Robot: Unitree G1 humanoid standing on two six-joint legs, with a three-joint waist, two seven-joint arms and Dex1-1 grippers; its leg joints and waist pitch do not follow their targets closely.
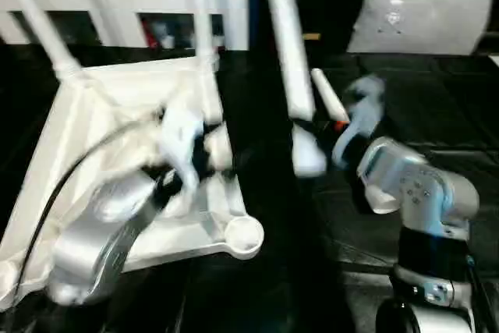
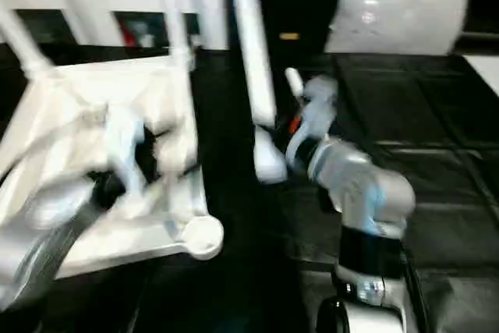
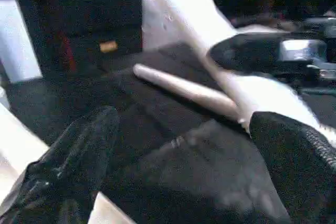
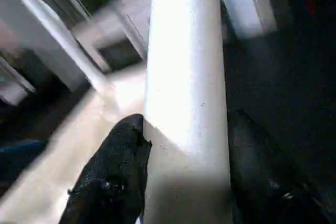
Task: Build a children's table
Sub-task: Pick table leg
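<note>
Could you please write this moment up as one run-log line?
stage: third leg | right gripper: jaws around long white tapered plastic leg, upright | left gripper: jaws open, empty | upturned white plastic tabletop: two legs fitted | fourth leg: lying loose

Left gripper [image 1: 187, 150] motion-blurred over tabletop [image 1: 93, 107]; fingertips indistinct. Held leg [image 1: 287, 44] and two socketed legs cut off by top edge.

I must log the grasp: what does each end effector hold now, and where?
The right end effector holds a white leg near its thick lower end; the left end effector is open, holding nothing.
</note>
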